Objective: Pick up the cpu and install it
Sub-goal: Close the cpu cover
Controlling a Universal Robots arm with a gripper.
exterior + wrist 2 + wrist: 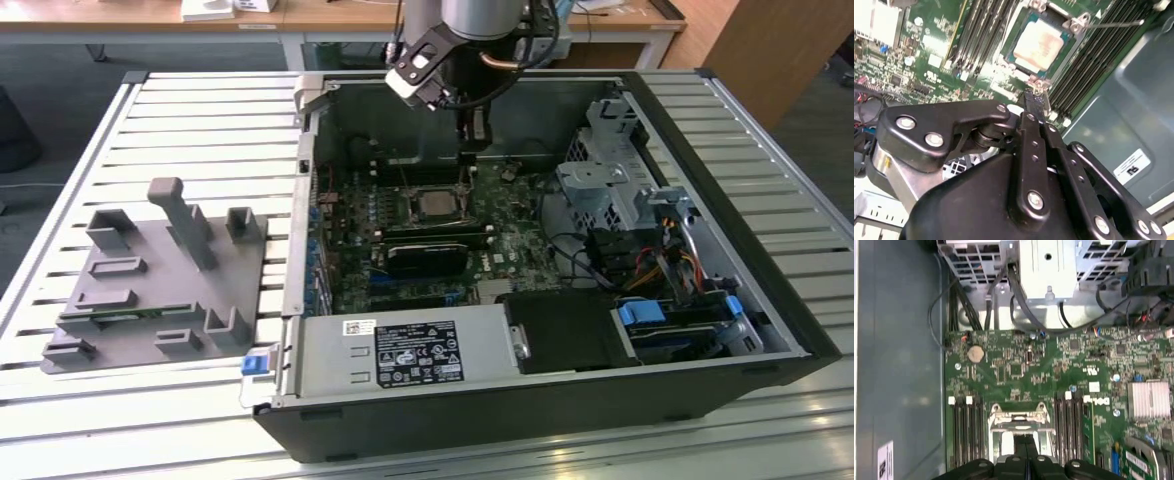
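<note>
The gripper (1035, 101) hung over the motherboard (929, 55) with its fingers pressed together, apparently empty, its tips just beside the socket frame (1076, 22). The cpu (1038, 45) lay flat inside that frame, between banks of memory slots (1089, 57), and the case wall (1124, 105) stood well apart.
</note>
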